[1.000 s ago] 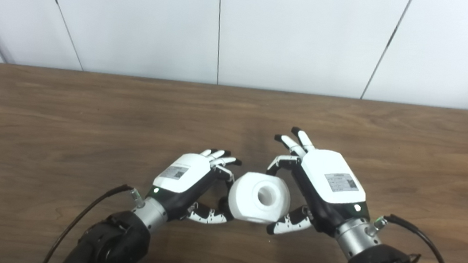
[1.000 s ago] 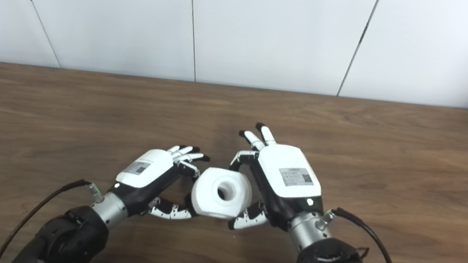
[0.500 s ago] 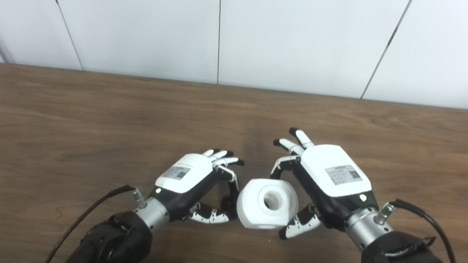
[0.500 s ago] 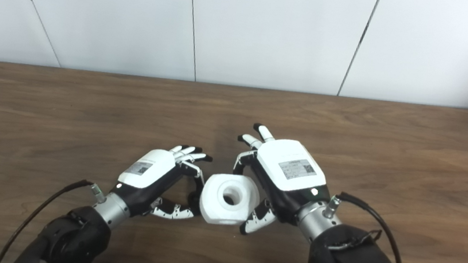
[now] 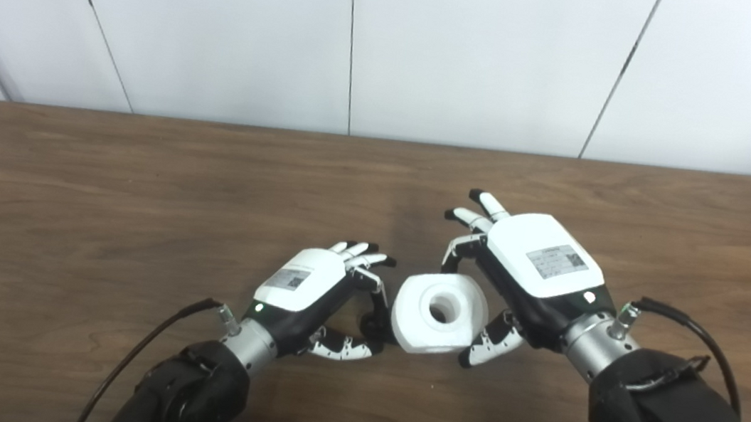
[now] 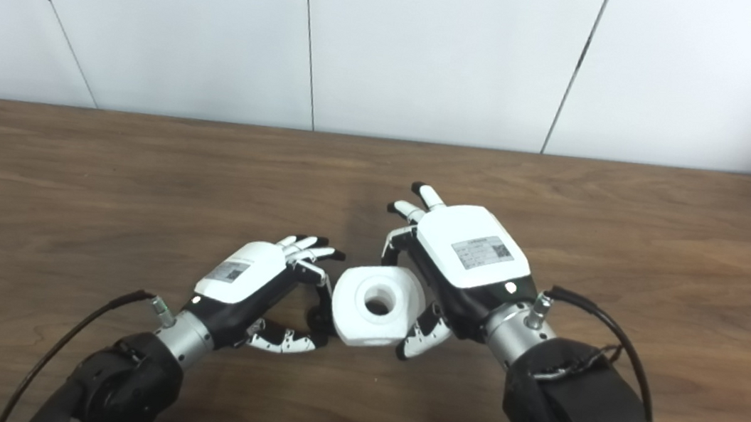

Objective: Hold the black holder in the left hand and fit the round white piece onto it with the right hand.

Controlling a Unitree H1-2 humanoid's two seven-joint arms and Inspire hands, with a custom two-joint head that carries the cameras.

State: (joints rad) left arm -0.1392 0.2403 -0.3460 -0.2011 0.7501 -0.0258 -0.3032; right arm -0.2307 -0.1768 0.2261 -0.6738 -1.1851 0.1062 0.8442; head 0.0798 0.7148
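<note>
My right hand [image 5: 533, 270] is shut on the round white piece [image 5: 414, 320], a chunky ring with a hole facing up. Fingers are on its far side and the thumb on its near right side. It hangs just above the brown table [image 5: 132, 210]. My left hand [image 5: 304, 292] sits close on its left, finger and thumb curled around a small black holder [image 5: 372, 325]. Only a dark bit of the holder shows, right against the white piece's left side. Whether the two are fitted together is hidden.
White wall panels [image 5: 481, 52] stand behind the table's far edge. A black cable [image 5: 144, 340] trails from my left wrist and another cable [image 5: 697, 336] loops off my right wrist. Bare wood lies to both sides of the hands.
Both hands have drifted to the right, the right one also a little farther from me, the white piece moving with it. The right wrist has lifted and tilted. Both grips look unchanged.
</note>
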